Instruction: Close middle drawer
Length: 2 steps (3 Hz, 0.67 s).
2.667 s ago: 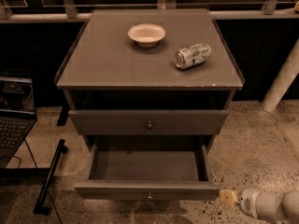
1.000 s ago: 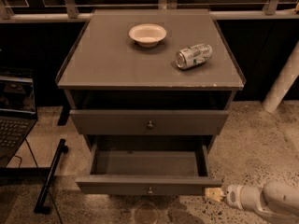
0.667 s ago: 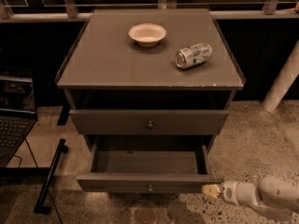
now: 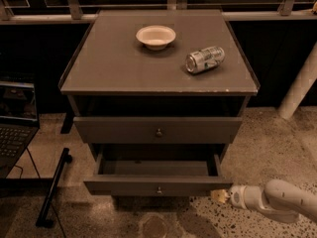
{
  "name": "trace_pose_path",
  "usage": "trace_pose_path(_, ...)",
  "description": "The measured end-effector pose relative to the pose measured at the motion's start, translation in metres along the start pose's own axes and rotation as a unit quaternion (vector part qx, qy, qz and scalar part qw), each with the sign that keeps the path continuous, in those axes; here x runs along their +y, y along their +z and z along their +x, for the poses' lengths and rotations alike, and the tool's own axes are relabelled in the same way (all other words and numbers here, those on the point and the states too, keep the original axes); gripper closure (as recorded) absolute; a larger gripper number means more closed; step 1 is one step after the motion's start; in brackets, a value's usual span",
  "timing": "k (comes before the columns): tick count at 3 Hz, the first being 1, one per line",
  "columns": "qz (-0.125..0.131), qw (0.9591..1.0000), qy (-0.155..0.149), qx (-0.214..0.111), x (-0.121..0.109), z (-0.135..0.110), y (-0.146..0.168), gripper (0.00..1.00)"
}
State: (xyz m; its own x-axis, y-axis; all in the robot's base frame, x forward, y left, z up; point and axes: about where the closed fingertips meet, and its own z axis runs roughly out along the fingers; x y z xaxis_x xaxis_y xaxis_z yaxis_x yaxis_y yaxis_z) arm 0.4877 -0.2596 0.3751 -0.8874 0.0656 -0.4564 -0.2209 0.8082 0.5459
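Where the gripper is sitting: the gripper (image 4: 219,196) is hanging low on the right side, just over the floor (image 4: 267,148). Its yellowish tip is pointing left at the right end of the middle drawer (image 4: 157,185).
Gripper's hold: I cannot tell if it is staying open or closed.
Touching or not: the tip is sitting right by the lower right corner of the drawer front. The two are touching.
Arm: the white arm (image 4: 285,202) is coming in from the bottom right corner.
Middle drawer: it is sticking out toward the camera, so its wide, shallow tray is showing. Its low flat front is facing us, with a small round knob (image 4: 159,189) in the middle.
Upper drawer: the taller drawer (image 4: 124,129) is sitting just above it, with a dark gap showing over its front.
Cabinet top: the grey-brown cabinet top (image 4: 109,68) is holding a pale bowl (image 4: 155,36) near the back. A silver can (image 4: 204,59) is lying on its side to the right of the bowl, apart from it.
Left side: a laptop (image 4: 15,128) is sitting open, and a black bar (image 4: 53,187) is lying on the floor near it.
Right side: a white post (image 4: 299,86) is leaning up from the floor.
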Motion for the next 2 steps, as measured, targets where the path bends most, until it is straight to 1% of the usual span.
trace_pose_path(1, 0.000, 0.9999, -0.010, 0.013, -0.004, -0.008, 0.020, 1.00)
trace_pose_path(2, 0.002, 0.9993, -0.026, 0.028, -0.003, -0.016, 0.034, 1.00)
